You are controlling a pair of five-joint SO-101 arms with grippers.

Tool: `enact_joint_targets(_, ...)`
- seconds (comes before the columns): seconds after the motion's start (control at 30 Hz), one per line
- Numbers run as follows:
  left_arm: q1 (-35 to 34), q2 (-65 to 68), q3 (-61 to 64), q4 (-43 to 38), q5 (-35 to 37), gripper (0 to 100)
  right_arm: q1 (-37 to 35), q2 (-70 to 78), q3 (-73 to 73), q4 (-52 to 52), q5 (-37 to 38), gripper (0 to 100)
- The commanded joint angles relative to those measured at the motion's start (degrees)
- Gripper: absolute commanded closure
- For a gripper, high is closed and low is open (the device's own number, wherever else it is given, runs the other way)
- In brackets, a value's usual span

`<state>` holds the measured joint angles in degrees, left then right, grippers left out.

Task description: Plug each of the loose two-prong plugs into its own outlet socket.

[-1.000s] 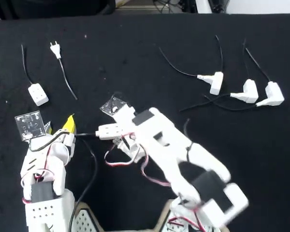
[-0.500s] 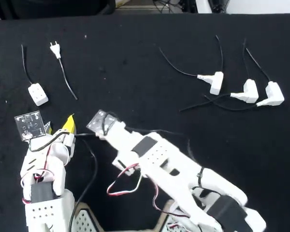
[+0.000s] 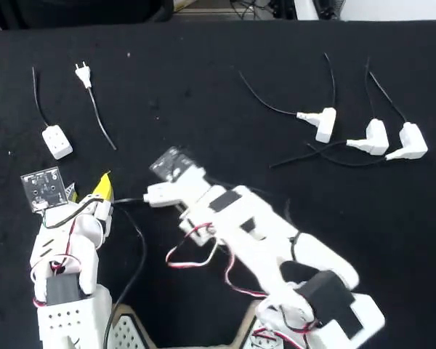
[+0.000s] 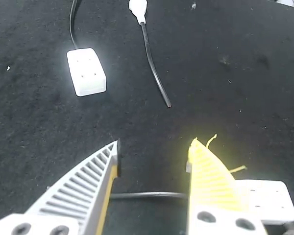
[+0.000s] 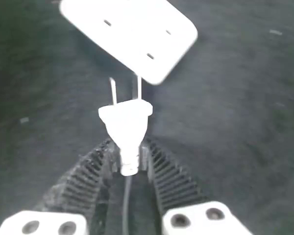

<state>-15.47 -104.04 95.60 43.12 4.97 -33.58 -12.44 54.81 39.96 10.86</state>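
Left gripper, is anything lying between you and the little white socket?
No. In the left wrist view the black table between the left gripper and the little white socket is bare; a loose plug's cord lies off to one side.

The right gripper [image 5: 128, 149], gripping a plug [image 5: 125, 120], has shifted slightly, uncovering the white socket [image 3: 162, 194].

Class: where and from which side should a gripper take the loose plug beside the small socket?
Grip the plug on its white body, from above and across its sides. It lies flat, prongs at the far end and cord trailing nearer, so the prongs stay free.
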Motion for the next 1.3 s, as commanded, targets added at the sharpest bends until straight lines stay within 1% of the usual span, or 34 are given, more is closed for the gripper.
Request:
enact_joint_targets(0.0,-0.4,-0.4,-1.9,-1.0,0.4,77,4.1,-8.5,-3.5,6.2,-0.1,98.8)
enact_joint_targets(0.07,-0.4,-0.4,-1.9,-1.0,0.4,77,5.6,-13.0,-6.3,14.1,-0.1,98.8)
enact_joint_targets(0.13,-0.4,-0.4,-1.9,-1.0,0.4,77,7.4,-16.2,-9.5,19.4,-0.1,98.8)
enact_joint_targets(0.2,-0.4,-0.4,-1.8,-1.0,0.4,77,10.4,-17.5,-12.5,22.8,1.6,98.8)
enact_joint_targets(0.27,-0.4,-0.4,-1.8,-1.0,0.4,77,13.8,-16.8,-14.2,23.8,5.2,98.8)
enact_joint_targets(0.37,-0.4,-0.4,-1.7,-1.0,0.4,77,20.7,-12.8,-13.8,20.1,12.3,98.8)
enact_joint_targets(0.43,-0.3,-0.4,-1.7,-1.0,0.4,77,24.8,-8.5,-12.3,14.1,17.4,98.8)
enact_joint_targets(0.47,-0.3,-0.4,-1.7,-1.0,0.4,77,26.3,-6.2,-11.3,11.3,19.3,98.8)
enact_joint_targets(0.53,-0.3,-0.4,-1.7,-1.0,0.4,77,26.8,-1.9,-9.5,7.6,20.7,98.7)
enact_joint_targets(0.6,-0.2,-0.4,-1.7,-1.0,0.4,77,25.8,1.6,-9.0,7.2,20.4,97.1)
enact_joint_targets(0.73,-0.2,-0.4,-1.6,-1.0,0.4,77,22.4,5.7,-7.6,7.2,20.4,82.5)
enact_joint_targets(0.8,-0.2,-0.4,-1.6,-1.0,0.4,77,21.5,6.0,-7.8,7.7,20.4,79.1)
enact_joint_targets(0.87,-0.2,-0.4,-1.6,-1.0,0.4,77,21.5,5.7,-9.4,9.7,20.0,79.7)
enact_joint_targets(1.03,-0.2,-0.4,-1.6,-1.0,0.4,77,22.7,2.8,-14.5,14.1,12.2,81.5)
enact_joint_targets(1.13,-0.2,-0.4,-1.6,-1.0,0.4,77,22.7,2.5,-15.1,11.3,9.8,81.5)
enact_joint_targets(1.27,-0.2,-0.4,-1.6,-1.0,0.4,77,24.2,1.9,-10.8,5.8,7.6,81.5)
